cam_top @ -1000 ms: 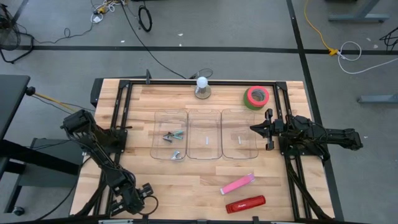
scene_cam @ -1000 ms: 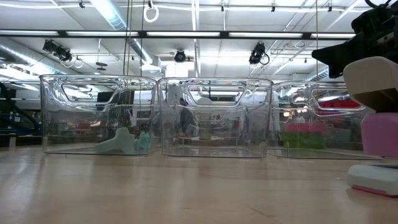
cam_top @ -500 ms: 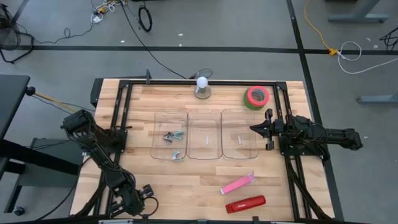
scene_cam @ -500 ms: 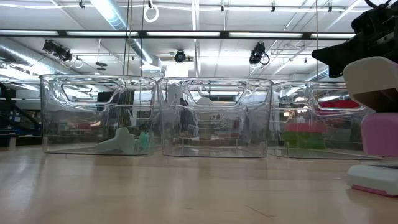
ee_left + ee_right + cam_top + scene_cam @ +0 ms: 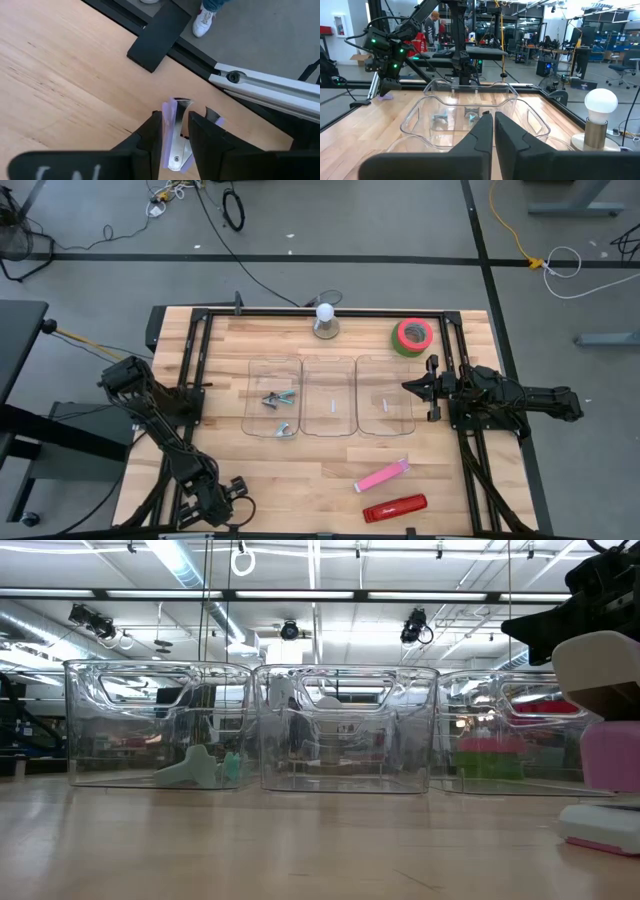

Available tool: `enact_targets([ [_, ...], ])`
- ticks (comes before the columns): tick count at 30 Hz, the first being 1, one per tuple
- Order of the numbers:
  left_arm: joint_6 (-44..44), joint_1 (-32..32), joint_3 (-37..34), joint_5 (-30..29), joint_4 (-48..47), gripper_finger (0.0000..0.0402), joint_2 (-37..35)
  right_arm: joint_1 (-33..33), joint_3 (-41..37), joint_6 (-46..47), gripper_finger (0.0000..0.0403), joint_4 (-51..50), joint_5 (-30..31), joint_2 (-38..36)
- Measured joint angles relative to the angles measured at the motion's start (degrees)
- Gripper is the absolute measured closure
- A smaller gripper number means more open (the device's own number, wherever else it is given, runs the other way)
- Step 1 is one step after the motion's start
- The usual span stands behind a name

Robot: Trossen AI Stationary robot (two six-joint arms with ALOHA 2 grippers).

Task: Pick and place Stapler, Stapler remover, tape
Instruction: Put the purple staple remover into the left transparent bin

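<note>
A lilac stapler remover (image 5: 176,131) with metal claws lies on the wood at the table's near left corner. My left gripper (image 5: 175,116) slants down over it and is closing around it; the high view shows that gripper (image 5: 238,484) there too. The tape (image 5: 413,335), a red roll on top of a green one, lies flat at the far right. A pink stapler (image 5: 381,476) and a red stapler (image 5: 394,508) lie near the front edge. My right gripper (image 5: 406,388) hovers shut and level at the right bin's edge, holding nothing. My left gripper has one metal arm of the stapler remover (image 5: 174,145) between its two fingers, slanting down from above. A second claw (image 5: 213,115) shows outside one finger (image 5: 200,135). The remover lies on the table.
Three clear bins (image 5: 329,396) stand in a row mid-table; the left one (image 5: 274,396) holds teal stapler removers (image 5: 279,397). A white bulb on a grey base (image 5: 325,320) stands at the far edge. A black frame rail (image 5: 160,30) runs close beyond my left gripper.
</note>
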Motion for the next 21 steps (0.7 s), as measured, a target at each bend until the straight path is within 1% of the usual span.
enact_targets([
  [8,0.07,0.0,-0.04,0.01,-0.04,0.0351,0.0,0.01,-0.02,-0.02,0.0381,0.02,0.0,0.0],
  [21,0.05,0.0,-0.09,0.14,-0.06,0.0392,-0.01,0.0,-0.02,0.0,0.0381,0.0,0.0,0.0],
])
